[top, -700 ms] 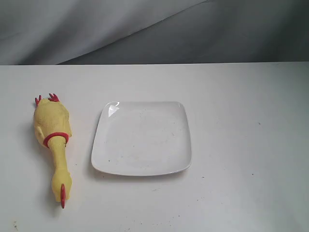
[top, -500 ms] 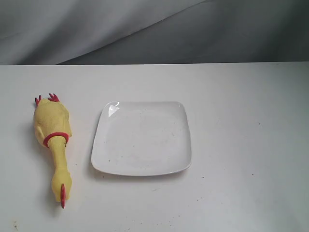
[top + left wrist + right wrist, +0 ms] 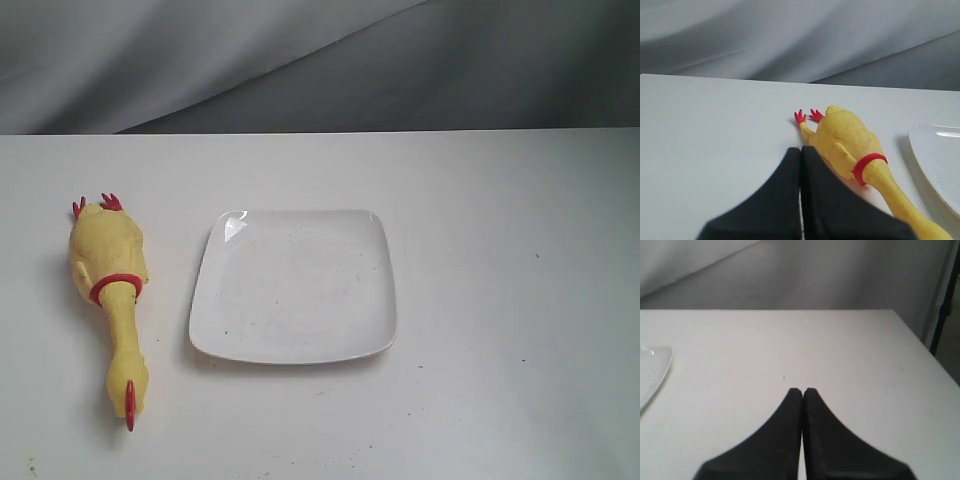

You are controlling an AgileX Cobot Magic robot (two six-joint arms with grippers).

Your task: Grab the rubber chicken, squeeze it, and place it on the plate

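The rubber chicken (image 3: 108,272) lies flat on the white table at the left, red feet toward the back and head with red comb toward the front. The white square plate (image 3: 230,340) rests just to its right, apart from it. Neither gripper shows in the exterior view. In the left wrist view my left gripper (image 3: 801,150) is shut and empty, its black fingers well above the table and short of the rubber chicken (image 3: 847,137); the plate's rim (image 3: 925,150) shows past it. My right gripper (image 3: 802,391) is shut and empty over bare table, a corner of the plate (image 3: 655,367) off to one side.
A grey cloth backdrop (image 3: 320,60) hangs behind the table's far edge. The right wrist view shows the table's side edge (image 3: 927,350) with a dark stand (image 3: 945,305) beyond it.
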